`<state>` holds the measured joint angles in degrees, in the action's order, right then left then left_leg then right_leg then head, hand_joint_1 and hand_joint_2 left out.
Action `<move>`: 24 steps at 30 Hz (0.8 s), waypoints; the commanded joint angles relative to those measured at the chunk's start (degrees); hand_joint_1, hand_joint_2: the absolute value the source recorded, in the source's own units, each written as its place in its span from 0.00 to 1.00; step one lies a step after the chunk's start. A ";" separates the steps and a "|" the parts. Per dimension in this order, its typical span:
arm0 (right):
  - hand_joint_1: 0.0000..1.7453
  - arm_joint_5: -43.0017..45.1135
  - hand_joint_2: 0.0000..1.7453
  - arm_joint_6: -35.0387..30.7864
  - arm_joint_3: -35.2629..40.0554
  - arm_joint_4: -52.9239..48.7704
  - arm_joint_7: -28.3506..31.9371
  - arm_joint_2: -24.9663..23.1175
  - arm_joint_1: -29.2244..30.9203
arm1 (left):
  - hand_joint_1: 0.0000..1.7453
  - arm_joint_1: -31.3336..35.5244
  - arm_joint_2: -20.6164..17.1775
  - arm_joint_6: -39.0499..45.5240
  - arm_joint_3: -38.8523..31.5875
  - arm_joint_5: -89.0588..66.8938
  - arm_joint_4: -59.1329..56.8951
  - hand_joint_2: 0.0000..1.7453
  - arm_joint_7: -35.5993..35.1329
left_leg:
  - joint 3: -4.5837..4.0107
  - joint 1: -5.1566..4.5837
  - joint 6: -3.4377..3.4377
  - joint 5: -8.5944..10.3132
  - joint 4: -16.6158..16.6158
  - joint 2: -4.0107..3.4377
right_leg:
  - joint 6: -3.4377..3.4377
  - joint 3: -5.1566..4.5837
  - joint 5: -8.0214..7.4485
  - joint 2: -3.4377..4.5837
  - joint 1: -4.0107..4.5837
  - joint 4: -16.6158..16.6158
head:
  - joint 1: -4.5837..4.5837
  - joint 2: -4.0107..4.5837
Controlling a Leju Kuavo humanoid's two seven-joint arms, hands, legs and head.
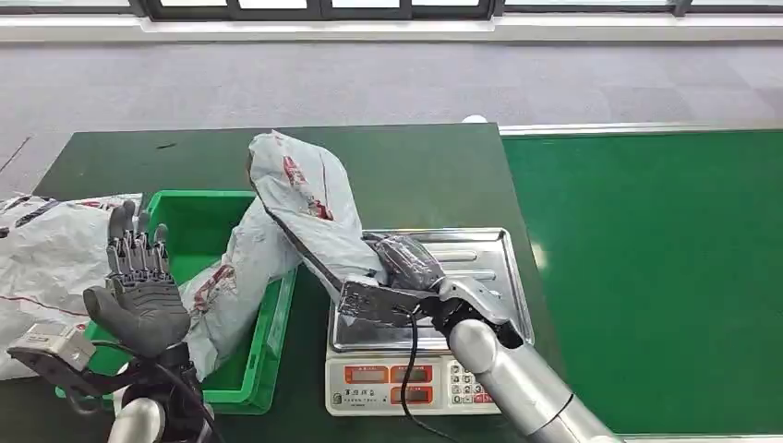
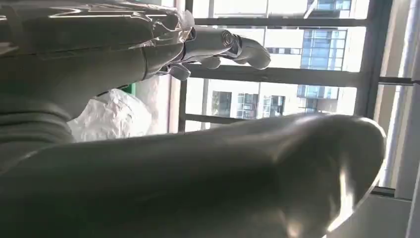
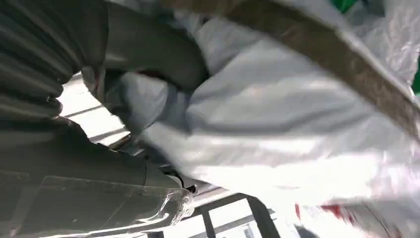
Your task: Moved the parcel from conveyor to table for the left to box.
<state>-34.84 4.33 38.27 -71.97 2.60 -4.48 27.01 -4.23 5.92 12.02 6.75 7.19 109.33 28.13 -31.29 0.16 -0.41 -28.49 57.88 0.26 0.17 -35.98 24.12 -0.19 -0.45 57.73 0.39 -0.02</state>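
Gripping a long grey parcel [image 1: 309, 208] by its near end with the right robot hand [image 1: 406, 277], fingers clenched on the wrapper just above the steel pan of a weighing scale [image 1: 485, 249]. Holding it tilted, far end raised over the dark green surface [image 1: 415, 166], lower flank sagging against another grey parcel [image 1: 231, 286] that lies slumped across the rim of the green box [image 1: 268, 341]. Seen close from the right wrist: crumpled pale plastic pressed tight against the grey thumb, red print just visible at the edge. Waiting beside the box, the left robot hand [image 1: 138, 286]: released, palm up, fingers apart and upright, grasping nothing; behind it a third parcel [image 1: 46, 268] resting on the surface at the left edge. Off to the right, the bright green conveyor [image 1: 646, 277], well apart from the held parcel. Judging by this: transfer step under way, parcel clear of the conveyor and hanging over the scale, not yet set down and not yet handed to the left side. Next move likely calls for lowering the parcel flat, either on the pan or on the bare surface within reach of the left robot hand, then loosening the right fingers cleanly. Worth minding: limp wrapper apt to fold or drag, and the lower flank already leaning on the boxed parcel, so could snag or nudge it on the way down.
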 commanded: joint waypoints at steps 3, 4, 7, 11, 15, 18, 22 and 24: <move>0.00 -3.03 1.00 -2.55 -0.40 -7.51 -1.70 4.10 -1.56 | 0.00 -1.04 -0.06 -1.31 1.02 -4.79 -0.45 0.00 -1.08 | 0.00 0.01 0.00 0.10 -0.10 0.02 | 0.02 0.03 -0.11 -0.03 0.01 -0.15 | -0.02 0.00; 0.00 -3.00 1.00 -2.81 -0.90 -9.14 -1.51 4.45 -2.45 | 0.00 -1.19 0.06 -1.06 1.40 -6.25 -0.39 0.00 -1.23 | -0.03 0.03 0.00 0.06 -0.03 0.10 | 0.02 0.04 -0.04 -0.11 0.03 -0.09 | 0.00 0.00; 0.00 -2.35 1.00 -3.50 -2.69 -13.56 -0.35 4.72 -4.29 | 0.00 -1.38 1.09 -0.11 1.68 -7.37 0.03 0.00 -1.13 | 0.00 0.03 0.00 0.06 -0.04 0.17 | 0.02 0.05 -0.02 -0.17 0.04 -0.11 | -0.02 0.00; 0.00 -2.91 1.00 -1.63 -4.43 -16.79 -1.32 3.43 -3.63 | 0.00 0.09 1.00 0.38 1.98 -8.39 -0.80 0.00 -2.34 | -0.11 0.00 -0.01 0.06 0.01 0.12 | 0.02 -0.09 -0.05 -0.11 0.01 -0.05 | -0.02 0.00; 0.00 0.68 1.00 -6.73 -7.29 -22.09 4.65 4.18 -8.07 | 0.00 0.69 1.83 3.12 1.74 -10.42 -2.15 0.00 -4.52 | -0.09 0.01 -0.02 0.09 -0.02 0.19 | 0.01 -0.07 -0.06 -0.17 0.02 -0.08 | -0.02 0.00; 0.00 0.78 1.00 -6.95 -7.68 -23.02 4.82 4.84 -8.77 | 0.00 0.56 1.86 3.40 2.09 -10.59 -2.15 0.00 -4.41 | -0.02 0.03 -0.02 0.10 -0.08 0.25 | 0.02 0.01 -0.05 -0.23 0.05 -0.17 | 0.00 0.00; 0.00 0.78 1.00 -6.95 -7.68 -23.02 4.82 4.84 -8.77 | 0.00 0.56 1.86 3.40 2.09 -10.59 -2.15 0.00 -4.41 | -0.01 0.01 -0.02 0.03 -0.02 0.09 | 0.01 -0.03 -0.03 -0.08 0.03 -0.09 | -0.02 0.00; 0.00 1.22 1.00 -7.74 -7.89 -22.87 5.74 4.33 -8.68 | 0.00 0.51 1.74 4.18 2.13 -11.38 -1.94 0.00 -3.91 | -0.03 0.01 -0.02 0.06 -0.03 0.11 | 0.02 -0.04 -0.05 -0.10 0.03 -0.10 | -0.02 0.00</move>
<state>-34.25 -2.62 32.70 -93.35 7.39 -1.99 18.80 -5.40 7.67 15.15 7.19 -3.13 110.14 23.87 -31.31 0.14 -0.44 -28.51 57.88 0.21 0.17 -36.09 24.12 -0.13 -0.45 57.72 0.37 -0.02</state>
